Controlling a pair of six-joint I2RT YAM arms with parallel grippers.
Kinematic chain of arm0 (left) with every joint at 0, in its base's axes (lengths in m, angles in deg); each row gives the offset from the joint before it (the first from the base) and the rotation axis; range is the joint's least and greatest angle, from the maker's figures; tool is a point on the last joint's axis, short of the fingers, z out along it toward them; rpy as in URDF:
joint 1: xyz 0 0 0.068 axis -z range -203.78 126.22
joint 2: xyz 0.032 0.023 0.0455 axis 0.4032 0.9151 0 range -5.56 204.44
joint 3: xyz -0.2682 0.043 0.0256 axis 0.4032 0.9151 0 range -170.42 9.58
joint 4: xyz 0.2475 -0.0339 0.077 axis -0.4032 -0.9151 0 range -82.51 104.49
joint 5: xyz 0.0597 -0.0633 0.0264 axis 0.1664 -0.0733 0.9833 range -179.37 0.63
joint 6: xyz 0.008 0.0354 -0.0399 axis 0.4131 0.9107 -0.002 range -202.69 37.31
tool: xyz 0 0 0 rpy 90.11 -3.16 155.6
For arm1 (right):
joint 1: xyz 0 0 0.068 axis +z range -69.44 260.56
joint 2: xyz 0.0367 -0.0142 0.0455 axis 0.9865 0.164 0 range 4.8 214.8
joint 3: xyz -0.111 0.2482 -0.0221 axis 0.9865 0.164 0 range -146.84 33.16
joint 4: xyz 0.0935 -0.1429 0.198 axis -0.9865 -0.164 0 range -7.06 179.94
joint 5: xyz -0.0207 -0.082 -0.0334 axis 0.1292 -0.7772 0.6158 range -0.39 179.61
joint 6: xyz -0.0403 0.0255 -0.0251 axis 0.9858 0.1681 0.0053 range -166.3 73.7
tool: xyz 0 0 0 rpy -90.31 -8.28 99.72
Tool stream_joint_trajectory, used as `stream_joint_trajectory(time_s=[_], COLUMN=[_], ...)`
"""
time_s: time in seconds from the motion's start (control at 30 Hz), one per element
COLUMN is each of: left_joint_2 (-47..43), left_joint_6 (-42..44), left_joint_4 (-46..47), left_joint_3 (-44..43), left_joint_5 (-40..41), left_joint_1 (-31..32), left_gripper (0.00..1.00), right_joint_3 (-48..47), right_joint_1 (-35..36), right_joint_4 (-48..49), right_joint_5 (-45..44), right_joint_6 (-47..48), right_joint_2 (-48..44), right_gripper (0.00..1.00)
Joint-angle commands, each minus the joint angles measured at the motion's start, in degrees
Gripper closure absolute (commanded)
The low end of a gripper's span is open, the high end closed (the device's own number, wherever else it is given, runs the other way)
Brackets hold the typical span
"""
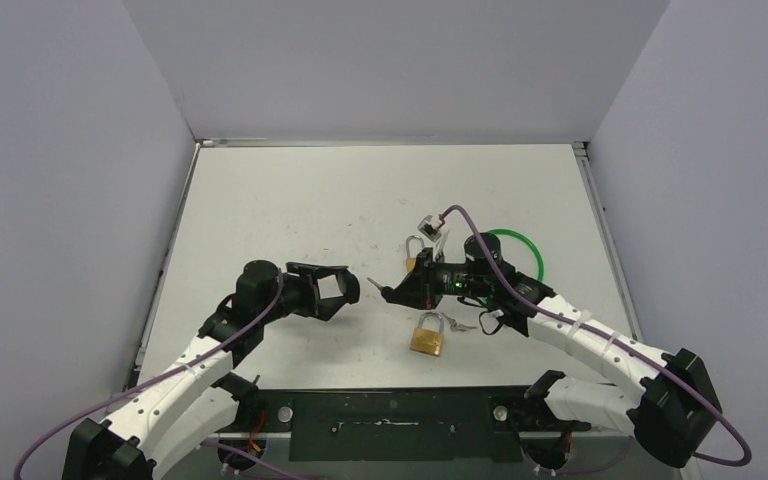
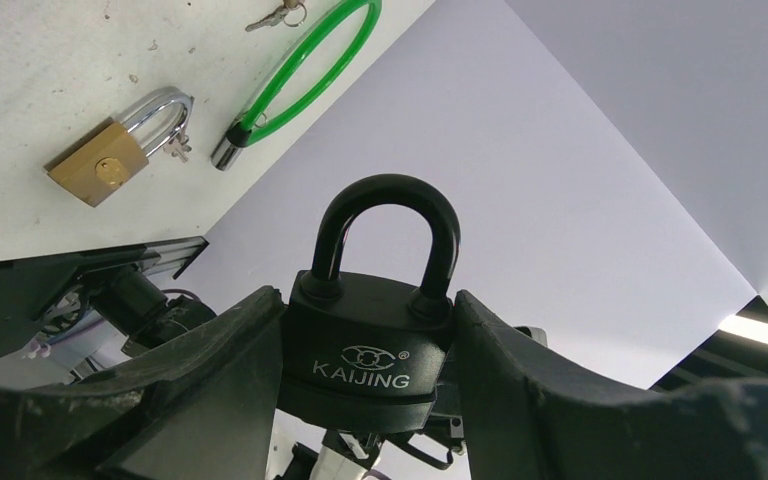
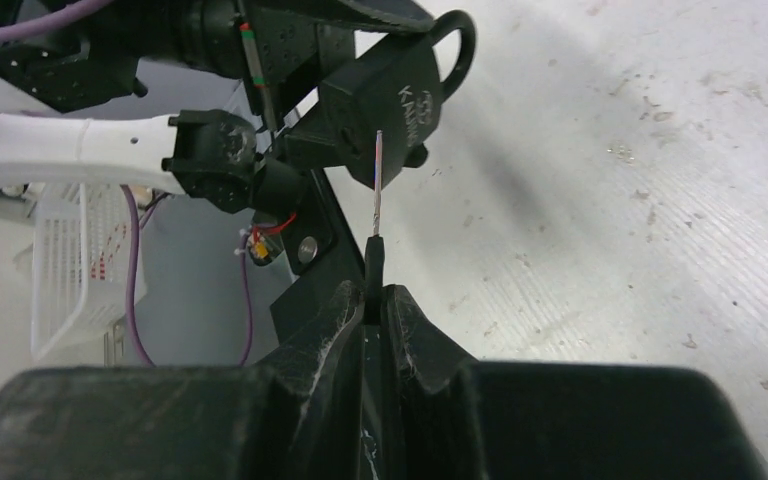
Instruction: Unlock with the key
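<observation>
Gripping a black padlock (image 2: 365, 365) between its half-spread fingers (image 2: 215, 365), the left gripper (image 1: 336, 288) hangs above the table (image 1: 290, 200) at left of centre, well clear of the surface. The left wrist view shows the lock body clamped on both sides, with the closed shackle standing free beyond the fingertips and the brand lettering facing the camera. The right gripper (image 3: 375, 300) faces it from the right with its fingers drawn nearly together, pinching the dark head of a key (image 3: 377, 200). The thin blade sticks straight out past the fingertips and is aimed at the padlock. In the right wrist view the blade lines up over the lock body. From the top camera a small gap shows between the key tip and the left gripper, so the key is near the lock but not in it. On the table below the right arm lies a brass padlock (image 1: 426, 336), flat, with spare keys (image 1: 460, 324) just beside its shackle. A second, smaller brass lock (image 1: 415, 255) sits farther back, partly hidden by the right arm. A green loop (image 1: 520, 245) lies behind that arm's wrist.
</observation>
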Motion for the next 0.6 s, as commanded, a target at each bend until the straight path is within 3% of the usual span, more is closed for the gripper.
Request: stream_joint_trajectory(time_s=[0.0,0.57], left_joint_2=[-0.6,1.0], left_joint_6=[-4.4,-4.1], left_joint_4=[4.4,8.0], left_joint_3=[-1.4,-1.3], left_joint_5=[0.5,0.1], left_joint_1=[-0.4,-0.5], left_gripper=[0.73,0.75], right_joint_3=[-4.8,-8.9], right_joint_1=[2.7,5.1], right_joint_4=[1.3,-1.5], right_joint_5=[4.7,0.2], right_joint_6=[4.8,6.7], right_joint_2=[2.8,8.4], right_gripper=[1.0,1.0])
